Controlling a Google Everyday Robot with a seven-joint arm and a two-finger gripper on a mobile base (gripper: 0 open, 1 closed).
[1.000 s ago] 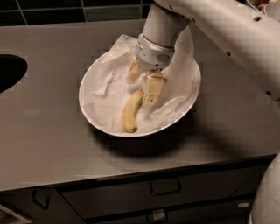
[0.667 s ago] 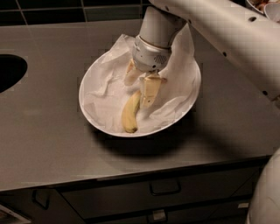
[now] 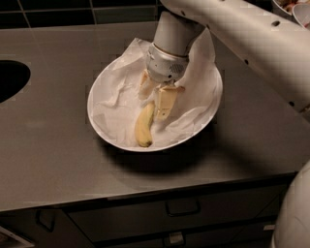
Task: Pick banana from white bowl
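The banana (image 3: pixel 144 127) is small, yellow and curved, and lies in the front middle of the white bowl (image 3: pixel 99 123) on its crumpled paper liner (image 3: pixel 118 92). The bowl sits on the grey counter. My gripper (image 3: pixel 154 94) reaches down into the bowl from the upper right, right at the banana's upper end. Its two pale fingers (image 3: pixel 164 100) stand apart, one on each side of that end. The banana's top is visible between the fingers. The banana rests on the liner, not lifted.
A dark round opening (image 3: pixel 9 80) is cut into the counter (image 3: pixel 53 160) at the far left. Another bowl with food pieces (image 3: pixel 290 7) shows at the top right corner. Dark tiles run behind the counter. Drawers (image 3: pixel 181 208) lie below the front edge.
My gripper has moved slightly down and to the left, closer over the banana's upper end. The banana and bowl have not moved.
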